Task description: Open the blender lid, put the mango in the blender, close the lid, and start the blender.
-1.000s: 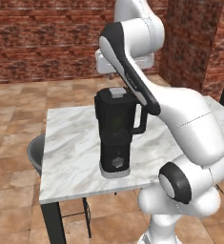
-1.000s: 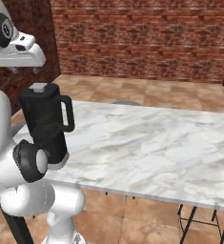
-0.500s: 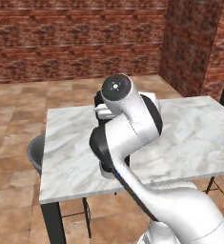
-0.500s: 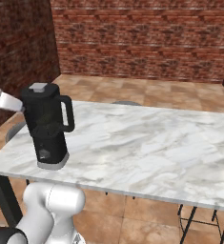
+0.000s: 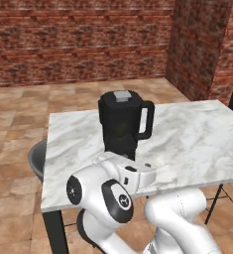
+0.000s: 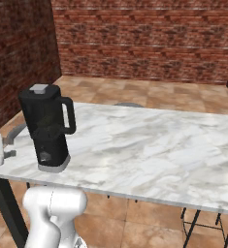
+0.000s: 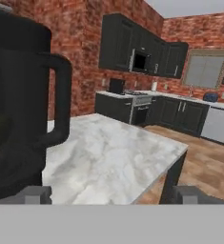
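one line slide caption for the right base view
Black blender with its lid on, standing near the left end of a marble table in a brick-walled kitchen.

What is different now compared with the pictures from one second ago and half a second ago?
The arm has swung down: a second ago it reached high over the blender, now its hand sits low at the table's near edge, in front of the blender's base. The gripper stands open and holds nothing. The blender stayed in place on the marble table, with the blender lid still on. The cameras did not move.

Arm folded low, gripper [image 7: 111, 194] jaws spread wide, nothing held.
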You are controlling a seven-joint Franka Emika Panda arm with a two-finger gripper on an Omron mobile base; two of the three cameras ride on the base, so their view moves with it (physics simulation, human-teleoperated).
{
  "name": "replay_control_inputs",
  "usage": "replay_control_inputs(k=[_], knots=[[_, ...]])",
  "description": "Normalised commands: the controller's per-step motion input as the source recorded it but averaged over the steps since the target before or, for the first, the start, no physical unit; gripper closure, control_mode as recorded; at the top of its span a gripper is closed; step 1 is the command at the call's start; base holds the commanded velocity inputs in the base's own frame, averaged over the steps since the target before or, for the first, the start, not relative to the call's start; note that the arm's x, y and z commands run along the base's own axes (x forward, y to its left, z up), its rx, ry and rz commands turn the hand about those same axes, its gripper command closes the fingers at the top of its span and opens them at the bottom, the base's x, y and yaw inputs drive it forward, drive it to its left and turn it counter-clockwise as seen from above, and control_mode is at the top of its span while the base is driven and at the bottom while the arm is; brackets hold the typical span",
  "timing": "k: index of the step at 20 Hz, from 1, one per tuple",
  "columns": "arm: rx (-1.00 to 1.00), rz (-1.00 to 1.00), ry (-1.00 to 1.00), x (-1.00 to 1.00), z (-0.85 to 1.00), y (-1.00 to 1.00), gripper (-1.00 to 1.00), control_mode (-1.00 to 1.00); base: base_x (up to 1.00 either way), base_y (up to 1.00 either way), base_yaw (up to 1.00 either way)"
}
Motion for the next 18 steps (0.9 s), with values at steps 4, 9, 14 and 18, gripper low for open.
replay_control_inputs(k=[4,9,14,18], knots=[[-0.08,-0.41,-0.03,0.24,-0.30,0.00,-1.00,-1.00,0.00,0.00,0.00],[-0.04,-0.17,-0.15,0.06,-0.43,-0.11,-1.00,-1.00,0.00,0.00,0.00],[-0.02,-0.01,-0.11,0.10,-0.49,-0.15,-1.00,-1.00,0.00,0.00,0.00],[0.00,0.03,-0.11,0.18,-0.23,-0.20,-1.00,-1.00,0.00,0.00,0.00]])
